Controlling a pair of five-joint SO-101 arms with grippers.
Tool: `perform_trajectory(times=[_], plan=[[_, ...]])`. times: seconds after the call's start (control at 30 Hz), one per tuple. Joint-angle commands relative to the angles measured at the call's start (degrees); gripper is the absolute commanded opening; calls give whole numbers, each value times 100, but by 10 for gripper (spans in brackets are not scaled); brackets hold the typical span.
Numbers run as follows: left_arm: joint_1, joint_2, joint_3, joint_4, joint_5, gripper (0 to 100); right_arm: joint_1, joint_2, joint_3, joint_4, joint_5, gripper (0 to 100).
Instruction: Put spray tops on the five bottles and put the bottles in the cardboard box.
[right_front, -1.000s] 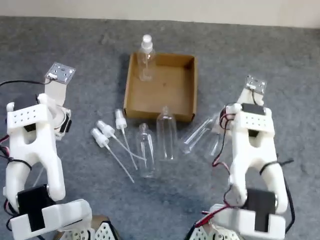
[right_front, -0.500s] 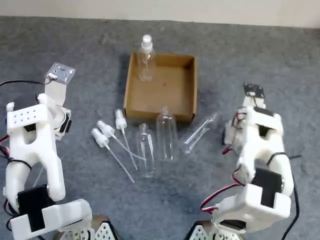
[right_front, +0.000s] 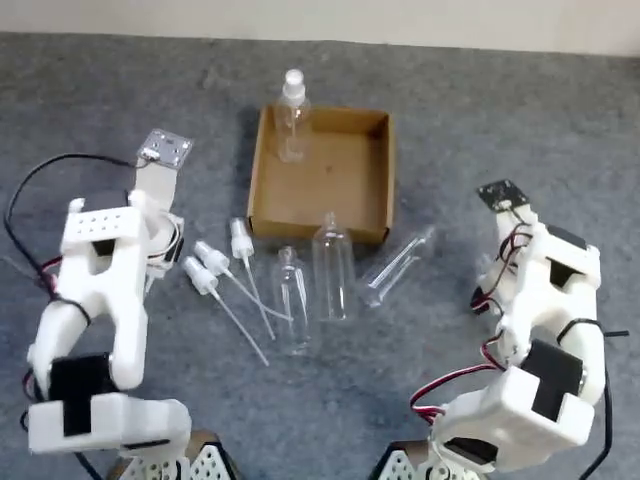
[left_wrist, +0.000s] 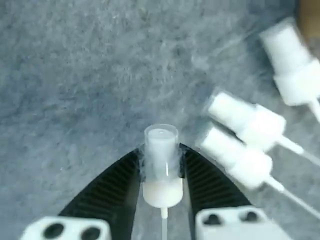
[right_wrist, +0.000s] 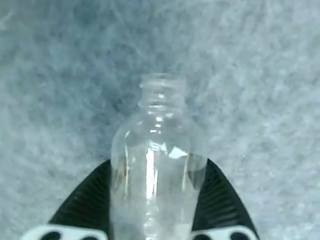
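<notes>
One top (left_wrist: 161, 172), seemingly, in left gripper (left_wrist: 161, 151)

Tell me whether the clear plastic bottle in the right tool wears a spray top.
No, the clear plastic bottle shows a bare threaded neck.

I saw a grey, fuzzy cover (right_front: 560, 120) lying over the whole table, with a mottled texture like carpet. Behind its far edge ran a pale plain band (right_front: 420, 18), perhaps a wall, but from the high view I could not be sure.
</notes>
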Motion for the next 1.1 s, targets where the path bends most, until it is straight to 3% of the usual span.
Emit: perform_trajectory(times=[0.0, 0.13, 0.3, 0.47, 0.6, 0.7, 0.87, 1.07], plan=[[127, 593, -48, -527, 167, 24, 189, -31, -145, 75, 53, 59], [127, 875, -57, -695, 167, 98, 303, -13, -145, 75, 53, 170], [119, 875, -66, -686, 167, 98, 303, -4, -145, 101, 53, 247], [84, 901, -48, -677, 158, 90, 295, -48, -189, 409, 53, 247], [84, 857, -57, -651, 176, 0, 303, -57, -277, 690, 44, 247], [75, 769, -127, -615, 193, 3, 259, -145, -593, 866, -97, 247], [-13, 233, -523, 211, 360, 3, 215, -347, -1226, 936, -818, 247], [22, -673, -760, 905, 457, 3, -145, -330, -1736, 945, -1037, 246]])
